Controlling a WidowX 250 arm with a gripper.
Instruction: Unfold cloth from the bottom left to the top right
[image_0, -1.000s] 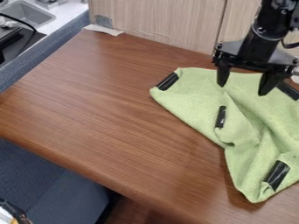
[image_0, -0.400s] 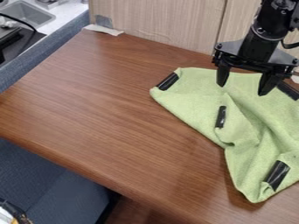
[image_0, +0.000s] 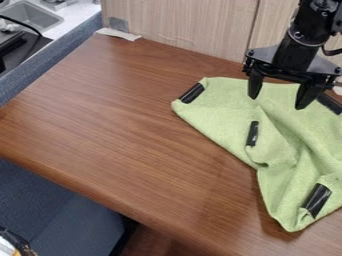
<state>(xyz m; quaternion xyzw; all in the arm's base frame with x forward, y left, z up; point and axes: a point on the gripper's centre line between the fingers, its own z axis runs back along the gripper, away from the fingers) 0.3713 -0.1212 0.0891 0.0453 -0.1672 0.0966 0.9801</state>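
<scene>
Gripper: black, hanging over the upper part of the cloth at the right of the view (image_0: 278, 101), with its two fingers spread wide and pointing down, nothing between them
Cloth: light green (image_0: 217, 107), on the right side of the table (image_0: 120, 125), partly folded, with creases running from near the middle toward the lower right
Black tape: one strip at the cloth's upper left corner (image_0: 192, 93), one near its middle beside a fold, one near the lower corner, and one at the right (partly behind the gripper, from this angle)
Lower corner: rumpled, its edge turned up, perhaps doubled over, though the folds make that hard to tell
Wall: pale wood panels (image_0: 180, 25) behind the table
Far left: a metal sink (image_0: 30, 17) in a light counter
Lower left: a dark blue seat (image_0: 53, 200) below the table's edge
</scene>
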